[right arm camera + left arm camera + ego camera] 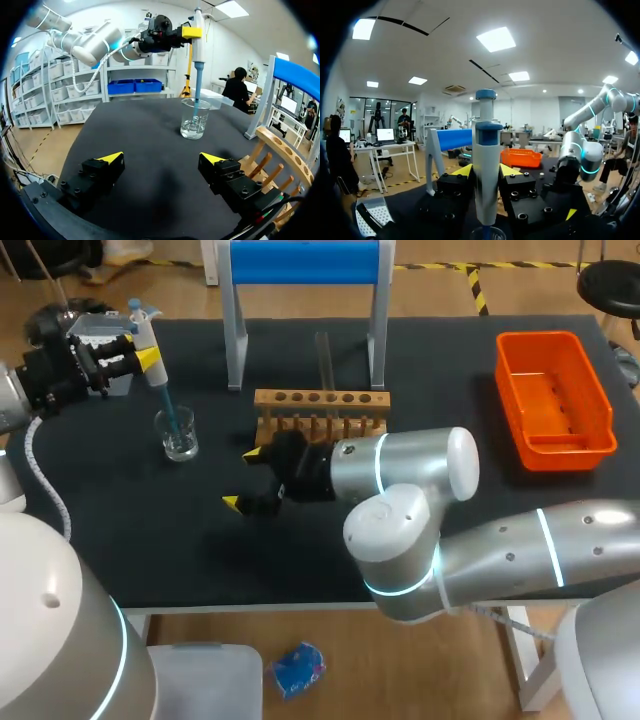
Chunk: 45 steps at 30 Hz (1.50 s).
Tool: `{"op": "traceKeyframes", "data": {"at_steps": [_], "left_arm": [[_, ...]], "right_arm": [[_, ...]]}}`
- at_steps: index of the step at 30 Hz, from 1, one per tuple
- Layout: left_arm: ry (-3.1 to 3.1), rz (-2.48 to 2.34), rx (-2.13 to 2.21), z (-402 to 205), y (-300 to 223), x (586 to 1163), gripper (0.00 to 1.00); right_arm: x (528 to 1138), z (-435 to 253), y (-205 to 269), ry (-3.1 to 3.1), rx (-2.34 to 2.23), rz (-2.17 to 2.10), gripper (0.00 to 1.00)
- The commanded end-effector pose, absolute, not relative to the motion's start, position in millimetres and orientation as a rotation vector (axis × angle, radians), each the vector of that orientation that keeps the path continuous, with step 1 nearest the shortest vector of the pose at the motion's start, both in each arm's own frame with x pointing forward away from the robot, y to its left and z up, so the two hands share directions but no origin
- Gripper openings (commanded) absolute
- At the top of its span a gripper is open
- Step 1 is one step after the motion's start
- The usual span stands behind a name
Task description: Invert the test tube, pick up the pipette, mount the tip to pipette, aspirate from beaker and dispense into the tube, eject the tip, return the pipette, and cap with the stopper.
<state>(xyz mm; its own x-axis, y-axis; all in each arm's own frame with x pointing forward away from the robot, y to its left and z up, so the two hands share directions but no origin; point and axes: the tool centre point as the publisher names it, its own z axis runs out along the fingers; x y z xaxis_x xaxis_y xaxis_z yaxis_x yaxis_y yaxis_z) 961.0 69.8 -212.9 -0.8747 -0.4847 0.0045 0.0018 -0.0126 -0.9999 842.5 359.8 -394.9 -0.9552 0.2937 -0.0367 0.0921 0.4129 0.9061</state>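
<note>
My left gripper (148,355) is shut on the white-and-blue pipette (150,345) and holds it upright at the table's far left. The pipette's blue tip (170,415) dips into the glass beaker (180,437). In the left wrist view the pipette (486,170) stands between the yellow-tipped fingers, the beaker's rim (487,232) just below. My right gripper (243,478) hovers open and empty in front of the wooden tube rack (320,410). A clear test tube (323,355) stands upright in the rack. The right wrist view shows the beaker (194,120) and the pipette (197,55) ahead of my open right gripper (162,158).
An orange bin (555,405) sits at the far right. A stand with a blue top (305,265) rises behind the rack. A light grey box (100,328) lies under my left arm at the far left corner. The rack (280,155) is close beside my right gripper.
</note>
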Motion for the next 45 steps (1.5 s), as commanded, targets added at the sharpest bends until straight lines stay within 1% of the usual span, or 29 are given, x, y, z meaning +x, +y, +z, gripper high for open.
{"op": "traceKeyframes", "data": {"at_steps": [1,39,45], "left_arm": [[1.920,-1.960,-0.499,-215,70,963,0.00],[1.929,-1.933,-0.507,-222,71,965,0.00],[1.929,-1.933,-0.507,-222,71,965,0.00]], "right_arm": [[843,-396,362,2.476,0.345,1.566,1.00],[843,-396,362,2.476,0.345,1.566,1.00],[821,-372,326,2.542,0.284,1.483,1.00]]}}
